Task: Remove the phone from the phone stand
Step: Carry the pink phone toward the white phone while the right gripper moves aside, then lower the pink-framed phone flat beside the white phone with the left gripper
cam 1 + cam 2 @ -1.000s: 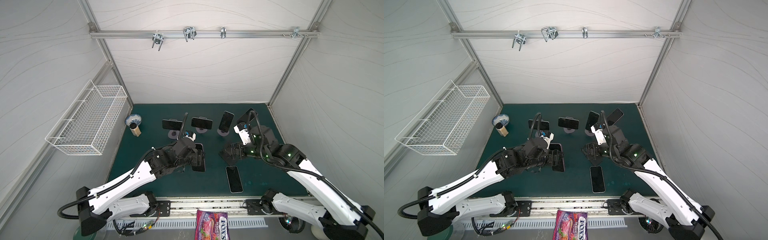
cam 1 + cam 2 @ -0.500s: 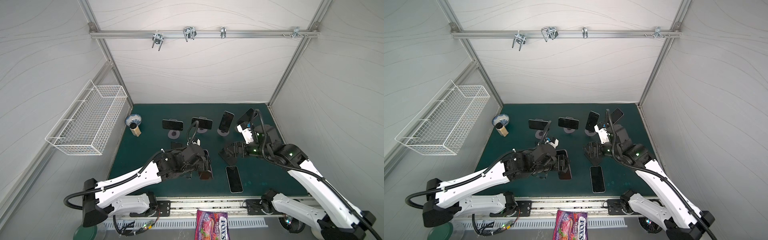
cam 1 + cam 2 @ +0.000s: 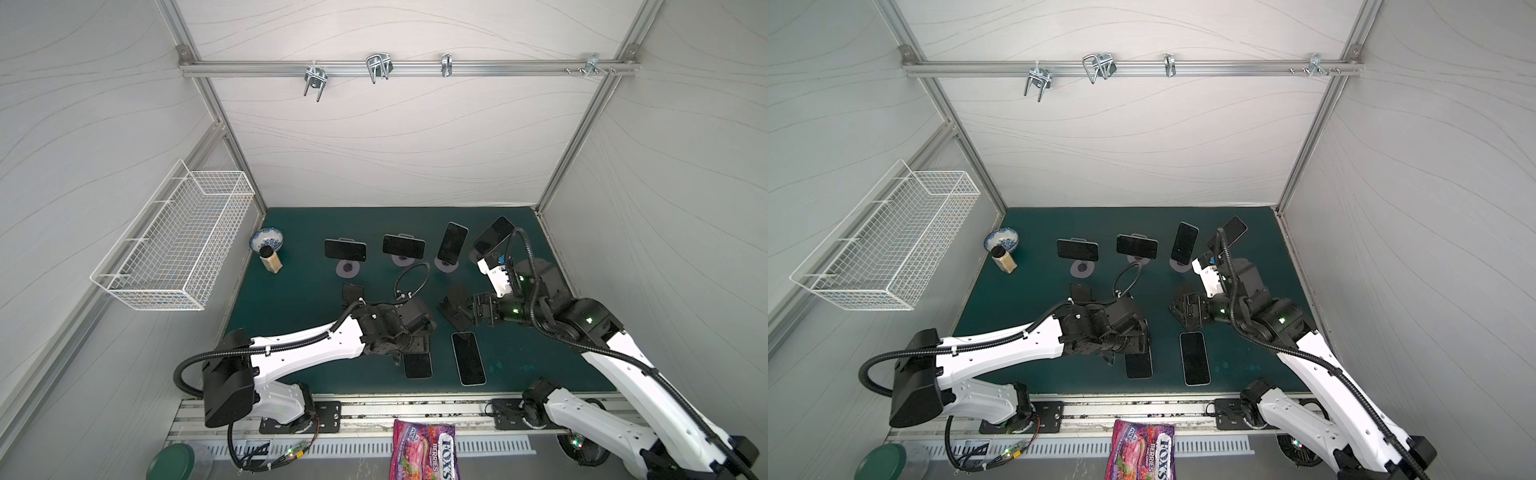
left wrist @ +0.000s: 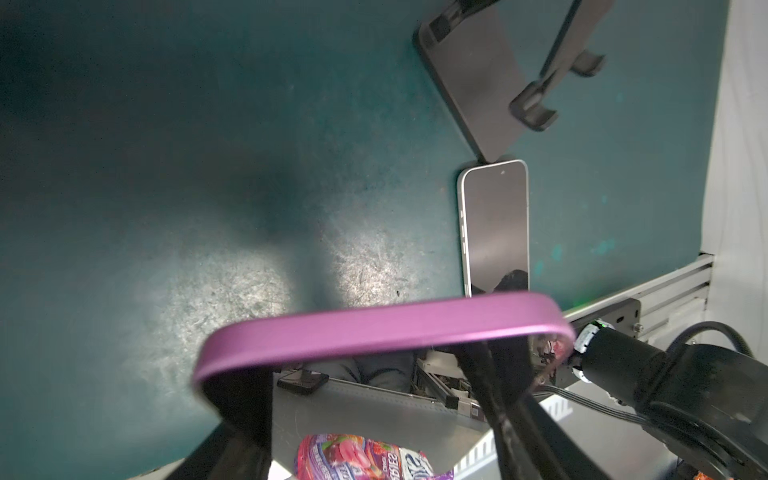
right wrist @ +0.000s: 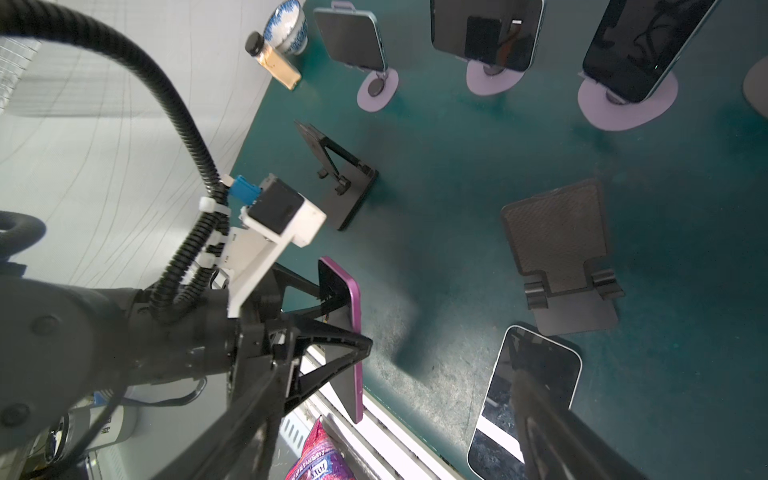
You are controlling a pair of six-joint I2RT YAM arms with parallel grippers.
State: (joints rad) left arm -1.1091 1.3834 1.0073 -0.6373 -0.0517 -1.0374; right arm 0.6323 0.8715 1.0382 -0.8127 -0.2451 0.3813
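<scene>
My left gripper (image 3: pixel 409 347) is shut on a purple-edged phone (image 3: pixel 417 365), which hangs screen-up just above the front of the green mat (image 3: pixel 299 299), clear of every stand. In the left wrist view the phone (image 4: pixel 374 328) spans both fingers (image 4: pixel 507 395). An empty black phone stand (image 3: pixel 352 293) sits behind the left arm. My right gripper (image 3: pixel 457 309) is open over a second empty black stand (image 5: pixel 561 257), holding nothing. Another phone (image 3: pixel 468 358) lies flat on the mat between the two arms.
Several phones stand in holders along the back (image 3: pixel 345 250) (image 3: pixel 403 246) (image 3: pixel 452 242). A bowl (image 3: pixel 266 240) and a small bottle (image 3: pixel 271 262) sit at the back left. A wire basket (image 3: pixel 178 245) hangs on the left wall. A candy bag (image 3: pixel 424 451) lies past the front rail.
My left arm has carried the purple phone from the middle of the mat toward the front edge. The right arm has barely moved.
</scene>
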